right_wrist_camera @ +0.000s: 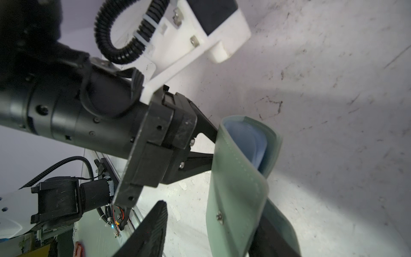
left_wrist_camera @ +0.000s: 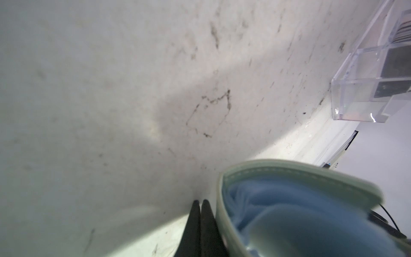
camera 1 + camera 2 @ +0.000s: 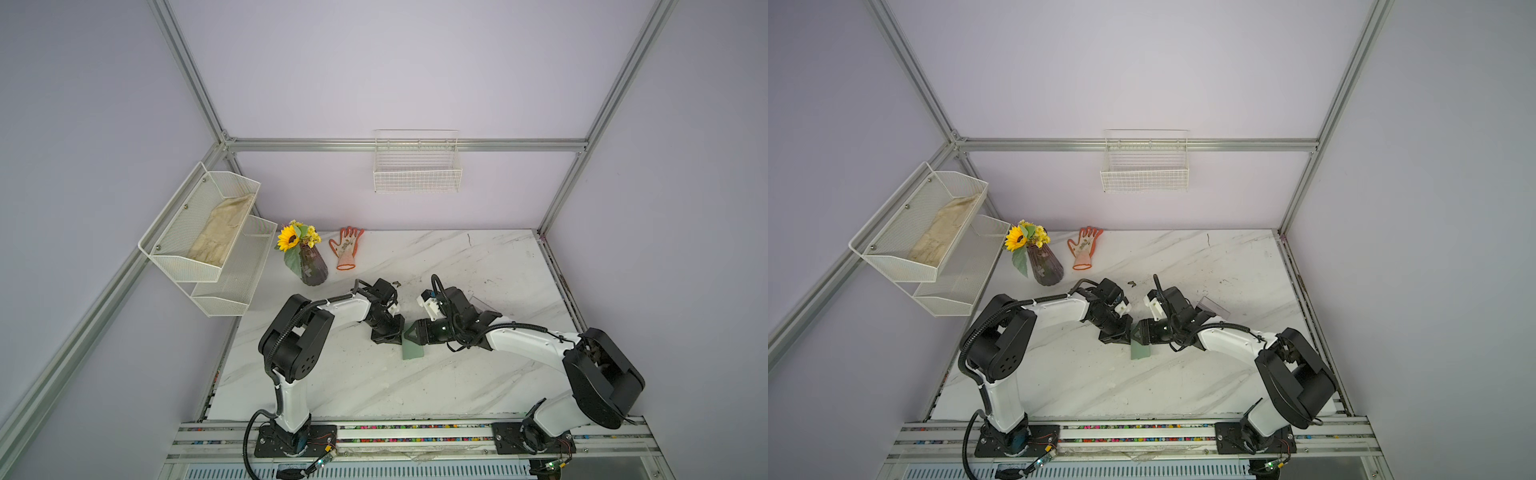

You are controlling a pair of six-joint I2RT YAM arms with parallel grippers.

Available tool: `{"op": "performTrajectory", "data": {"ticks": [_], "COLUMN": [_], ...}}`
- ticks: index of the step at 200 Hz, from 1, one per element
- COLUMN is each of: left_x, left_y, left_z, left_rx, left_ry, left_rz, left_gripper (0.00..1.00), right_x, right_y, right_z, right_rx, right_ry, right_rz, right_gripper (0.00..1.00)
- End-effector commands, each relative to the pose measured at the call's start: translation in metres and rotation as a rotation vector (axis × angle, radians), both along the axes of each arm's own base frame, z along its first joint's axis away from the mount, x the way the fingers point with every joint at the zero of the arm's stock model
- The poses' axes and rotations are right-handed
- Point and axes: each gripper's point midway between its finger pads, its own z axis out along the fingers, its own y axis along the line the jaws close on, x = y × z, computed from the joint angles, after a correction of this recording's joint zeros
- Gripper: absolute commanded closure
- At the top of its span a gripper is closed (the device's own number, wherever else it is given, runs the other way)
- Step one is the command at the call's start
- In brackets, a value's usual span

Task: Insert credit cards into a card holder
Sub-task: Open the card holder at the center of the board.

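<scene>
You're looking at a sage-green card holder (image 1: 235, 178) with pale stitching and blue showing inside. Your table (image 3: 457, 386) is white marble veined in grey. The glove (image 3: 347, 247) is orange and whitish, the sunflower (image 3: 288, 238) yellow with a dark centre, its vase (image 3: 312, 270) dark purple, the wire basket (image 3: 417, 174) white, and the walls (image 3: 415, 62) pale lilac.

The left arm (image 3: 291, 399) and right arm (image 3: 523, 340) are clad in white shells between black joints. Black corrugated cable (image 1: 119, 59) is zip-tied to a white, screw-fastened bracket (image 1: 189, 53).
</scene>
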Motion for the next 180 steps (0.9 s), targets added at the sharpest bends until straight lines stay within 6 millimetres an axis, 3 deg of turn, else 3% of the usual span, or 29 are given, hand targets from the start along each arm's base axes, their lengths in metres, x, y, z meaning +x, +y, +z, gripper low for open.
{"op": "performTrajectory", "data": {"ticks": [1, 35, 60, 121, 180], "left_x": [0.017, 0.019, 0.019, 0.018, 0.028], "left_y": [-0.005, 0.001, 0.002, 0.01, 0.053], "left_z": [0.034, 0.046, 0.041, 0.048, 0.086], "left_rx": [0.013, 0.034, 0.042, 0.055, 0.075], "left_ry": [-0.112, -0.142, -0.131, -0.149, -0.222], "left_rz": [-0.031, -0.039, -0.039, -0.038, 0.035], "left_gripper": [1.0, 1.0, 1.0, 1.0, 1.0], "right_x": [-0.001, -0.001, 0.0, -0.002, -0.006], "right_y": [0.006, 0.006, 0.007, 0.016, 0.039], "right_z": [0.015, 0.015, 0.014, 0.003, -0.011], "right_rx": [0.04, 0.04, 0.041, 0.047, 0.052], "right_ry": [-0.026, -0.024, -0.018, 0.012, 0.04], "right_rz": [0.01, 0.003, 0.002, 0.021, 0.074], "right_gripper": [0.43, 0.58, 0.6, 0.6, 0.52]}}
